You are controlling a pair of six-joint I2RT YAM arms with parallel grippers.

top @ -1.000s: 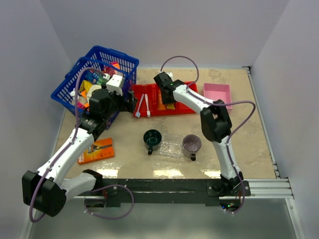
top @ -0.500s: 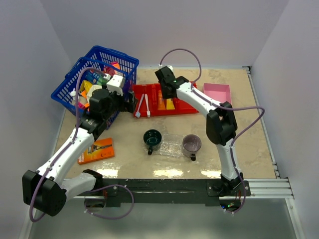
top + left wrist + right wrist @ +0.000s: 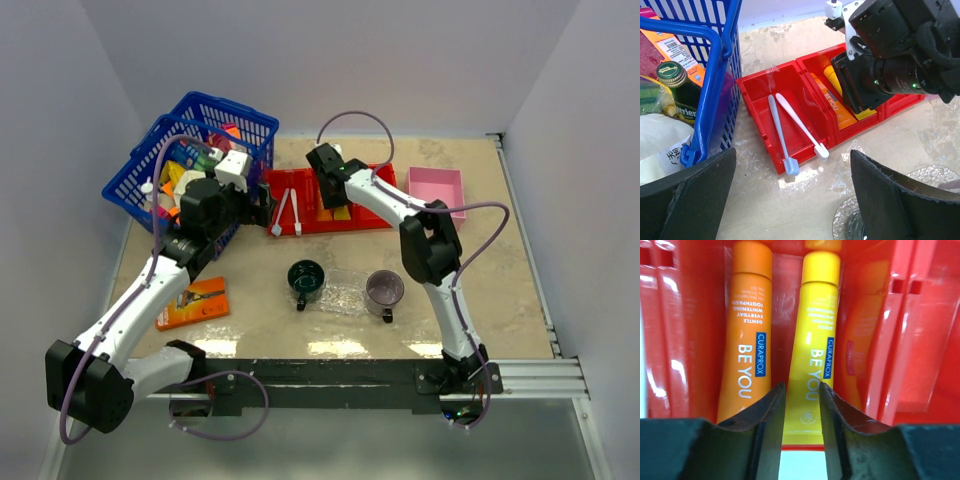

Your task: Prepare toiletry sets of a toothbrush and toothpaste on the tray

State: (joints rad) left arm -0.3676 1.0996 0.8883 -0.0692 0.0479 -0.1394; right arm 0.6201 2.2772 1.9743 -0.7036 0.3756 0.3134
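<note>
Overhead view: the clear tray point(image 3: 345, 292) lay at lower centre of the counter point(image 3: 500, 260), between a green cup point(image 3: 306, 280) and a purple cup point(image 3: 384, 290), with none of the set items on it. The red bin point(image 3: 372, 215) sat above it and a blue basket point(image 3: 190, 160) at upper left. This view showed the tray, yet hid the jaws of the right tool.

Left wrist view: a pale blue and a white toothbrush point(image 3: 790, 132) lay side by side in the bin's left compartment, heads toward the lower edge. The left tool point(image 3: 792, 167) stood fully spread above the counter just below them, holding nothing. The right tool point(image 3: 880, 65) covered the neighbouring compartment at upper right.

Right wrist view: only here were both tubes readable, the orange tube point(image 3: 747, 340) at left and the yellow tube point(image 3: 815, 340) at centre, caps toward the top edge. The right tool point(image 3: 801, 405) was parted by a narrow gap over the yellow tube's flat end; contact could not be told.
</note>
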